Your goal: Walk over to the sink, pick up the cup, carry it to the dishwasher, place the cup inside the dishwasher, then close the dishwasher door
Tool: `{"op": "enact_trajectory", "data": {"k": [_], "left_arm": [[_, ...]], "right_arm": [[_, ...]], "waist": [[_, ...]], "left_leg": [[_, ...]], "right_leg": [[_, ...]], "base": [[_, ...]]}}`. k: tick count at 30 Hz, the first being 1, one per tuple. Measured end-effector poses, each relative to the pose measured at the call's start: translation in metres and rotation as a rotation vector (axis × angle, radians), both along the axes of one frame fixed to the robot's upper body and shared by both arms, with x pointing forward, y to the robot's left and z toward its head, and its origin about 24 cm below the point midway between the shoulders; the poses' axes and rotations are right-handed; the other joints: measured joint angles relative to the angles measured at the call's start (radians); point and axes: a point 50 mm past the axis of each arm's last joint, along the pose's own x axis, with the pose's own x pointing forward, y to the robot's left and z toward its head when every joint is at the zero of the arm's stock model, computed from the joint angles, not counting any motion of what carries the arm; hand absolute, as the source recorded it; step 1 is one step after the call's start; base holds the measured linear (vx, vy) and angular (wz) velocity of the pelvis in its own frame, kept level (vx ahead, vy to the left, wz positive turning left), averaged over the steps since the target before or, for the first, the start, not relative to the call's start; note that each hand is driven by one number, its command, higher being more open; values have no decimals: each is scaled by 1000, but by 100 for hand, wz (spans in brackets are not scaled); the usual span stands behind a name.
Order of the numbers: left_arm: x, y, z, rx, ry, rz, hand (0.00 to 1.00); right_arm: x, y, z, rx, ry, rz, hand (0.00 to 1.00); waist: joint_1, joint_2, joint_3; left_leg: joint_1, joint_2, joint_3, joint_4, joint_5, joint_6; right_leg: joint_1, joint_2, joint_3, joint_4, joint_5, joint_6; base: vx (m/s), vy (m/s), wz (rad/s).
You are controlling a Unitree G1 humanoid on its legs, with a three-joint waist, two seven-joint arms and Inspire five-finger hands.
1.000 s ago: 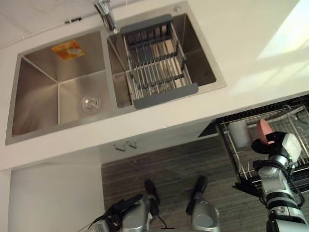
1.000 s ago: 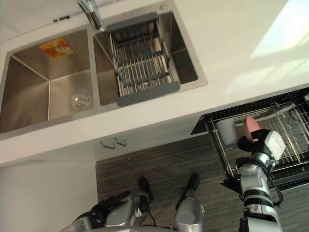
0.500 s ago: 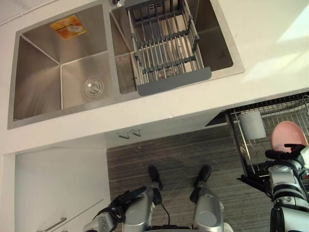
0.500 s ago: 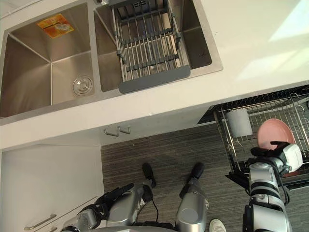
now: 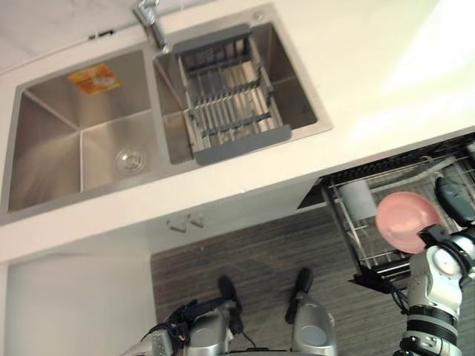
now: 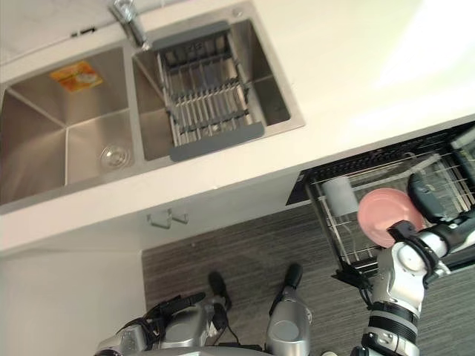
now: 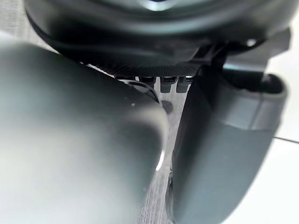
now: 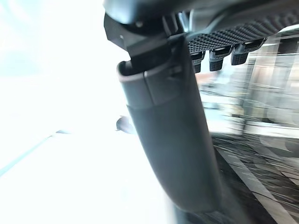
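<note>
Your left hand [image 5: 182,326] hangs low by your side, fingers loose, holding nothing. The sink [image 5: 44,148] is up past it. On the right, the pink dish [image 5: 407,221] is over the pulled-out dishwasher rack [image 5: 367,245], near a white cup [image 5: 356,196]. Your right hand [image 5: 454,199] is at the pink dish's right edge. It has let go of the dish.

I see a grey slatted drying rack [image 5: 226,104]. At its far left corner stands the chrome tap [image 5: 151,18], and an orange sticker [image 5: 92,77] lies further left. White worktop [image 5: 371,67] spreads right of the rack. Nearer me are two small cabinet handles and striped grey floor [image 5: 252,259].
</note>
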Motion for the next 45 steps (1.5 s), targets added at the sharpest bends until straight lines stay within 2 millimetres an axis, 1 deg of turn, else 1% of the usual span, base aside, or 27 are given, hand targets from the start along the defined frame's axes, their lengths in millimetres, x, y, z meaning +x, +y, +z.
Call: {"op": "enact_trajectory", "data": {"k": [2,4,5,6,7,8,9,10,12,13,15,16,17,18,19,20,21,22,23,25,28,34,37,40,42,43,45], "left_arm": [[-10,5,-3,18,50,2,100],[-18,9,-4,29,80,4,100],[-25,11,-6,43,115,12,100],[-27,11,-7,47,127,14,100],[-30,11,-8,52,148,17,100],[-34,10,-9,57,163,17,100],[-35,10,-9,57,170,18,100],[-36,9,-10,59,175,19,100],[-38,7,-10,62,179,23,100],[-38,7,-11,62,180,24,100],[-40,4,-12,65,167,24,100],[-41,2,-12,63,164,25,100],[-41,2,-12,64,160,27,100],[-41,1,-12,64,154,26,100],[-40,0,-12,64,152,24,100],[-40,0,-12,65,147,23,100],[-39,0,-12,65,145,23,100],[-37,-1,-11,64,130,23,100],[-37,-1,-11,64,126,23,100],[-36,-1,-11,64,116,24,100],[-35,-1,-11,64,114,24,100],[-35,-1,-11,65,112,24,100],[-35,-1,-11,65,104,26,100],[-32,-2,-10,78,81,6,100],[-28,-4,-9,82,49,-33,100],[-27,-5,-8,77,35,-43,100],[-26,-7,-8,64,27,-45,100]], "right_arm": [[-27,-22,1,18,-32,-127,100],[-43,-36,-4,53,-33,-188,100],[-61,-51,-16,125,-39,-232,100],[-67,-56,-22,158,-41,-244,100],[-79,-62,-37,233,-50,-263,100],[-88,-64,-54,297,-32,-271,100],[-93,-63,-63,327,-16,-274,100],[-99,-59,-77,371,11,-272,100],[-109,-41,-113,483,73,-253,100],[-110,-35,-121,511,83,-247,100],[-113,-17,-147,609,108,-212,100],[-113,-12,-152,627,117,-200,100],[-111,-2,-161,670,111,-177,100],[-105,9,-168,703,108,-133,100],[-102,14,-171,718,100,-107,100],[-95,25,-176,736,79,-49,100],[-91,30,-178,744,63,-18,100],[-76,45,-180,757,29,79,100],[-74,48,-182,755,24,61,100],[-80,51,-187,771,0,46,100],[-78,54,-188,750,10,67,100],[-69,62,-188,732,30,145,100],[-62,66,-187,733,35,213,100],[-49,69,-184,722,43,303,100],[-38,68,-178,709,42,367,100],[-29,69,-175,703,42,404,100],[-17,68,-169,698,32,437,100]], "waist": [[-18,-30,-46],[-36,-45,-74],[-44,-54,-103],[-46,-57,-111],[-52,-58,-121],[-60,-57,-134],[-62,-56,-140],[-64,-54,-143],[-65,-48,-152],[-64,-50,-155],[-60,-37,-169],[-59,-34,-173],[-56,-27,-177],[-48,-22,-180],[-45,-21,-181],[-39,-19,-182],[-34,-17,-184],[-23,-15,-186],[-20,-13,-186],[-12,-12,-187],[-8,-11,-188],[-7,-10,-188],[-1,-9,-187],[11,-5,-185],[16,1,-182],[18,5,-179],[23,14,-175]], "left_leg": [[27,1,16,0,-10,-12],[39,0,19,0,-17,-15],[52,1,24,0,-25,-19],[58,1,24,0,-29,-21],[74,2,26,0,-34,-23],[81,2,30,0,-38,-24],[82,1,32,0,-38,-24],[84,1,33,1,-39,-24],[85,5,32,2,-39,-24],[85,4,32,3,-39,-24],[83,1,21,1,-42,-28],[81,0,16,1,-42,-29],[78,0,6,1,-41,-28],[75,-1,-3,1,-40,-28],[71,-1,-10,1,-38,-28],[65,-2,-25,0,-34,-26],[61,-2,-31,0,-33,-26],[53,-4,-50,0,-27,-21],[52,-5,-57,0,-25,-19],[52,-8,-75,-2,-23,-15],[52,-12,-84,-6,-19,-13],[45,-22,-125,-7,-6,-9],[45,-23,-146,-17,9,-7],[42,-24,-165,-27,19,-10],[28,-24,-185,-27,26,-11],[19,-23,-194,-23,29,-12],[8,-23,-203,-14,30,-12]], "right_leg": [[27,10,11,-26,4,5],[42,16,12,-40,7,7],[54,19,17,-51,7,8],[62,20,17,-55,8,9],[79,22,17,-61,8,9],[87,22,16,-66,9,11],[87,22,17,-70,9,12],[89,22,17,-70,10,13],[92,22,15,-82,8,12],[95,22,13,-88,8,12],[105,20,0,-104,12,14],[107,19,-7,-104,12,15],[112,17,-17,-105,12,15],[114,17,-26,-105,12,15],[115,16,-32,-105,12,15],[118,15,-48,-105,11,17],[118,14,-55,-105,12,18],[123,12,-74,-103,18,21],[126,11,-80,-103,18,21],[139,9,-100,-102,16,25],[146,7,-110,-101,16,27],[166,3,-151,-101,14,30],[177,3,-175,-101,13,30],[181,3,-192,-101,9,33],[181,3,-212,-101,10,33],[180,4,-221,-101,10,32],[180,5,-230,-101,11,31]], "base": [[95,-17,-21],[87,-14,-13],[90,-15,-13],[92,-17,-13],[49,-6,-9],[27,-5,-10],[-1,-5,-8],[-32,-9,-4],[-62,-17,0],[-71,-16,3],[-47,-3,12],[-21,3,23],[-11,1,23],[-6,0,24],[-3,-3,29],[-1,-5,28],[16,-1,42],[26,3,32],[34,6,32],[46,10,24],[47,12,12],[-3,9,19],[-43,4,24],[-54,8,19],[-43,8,25],[-25,6,22],[-21,8,16]]}}
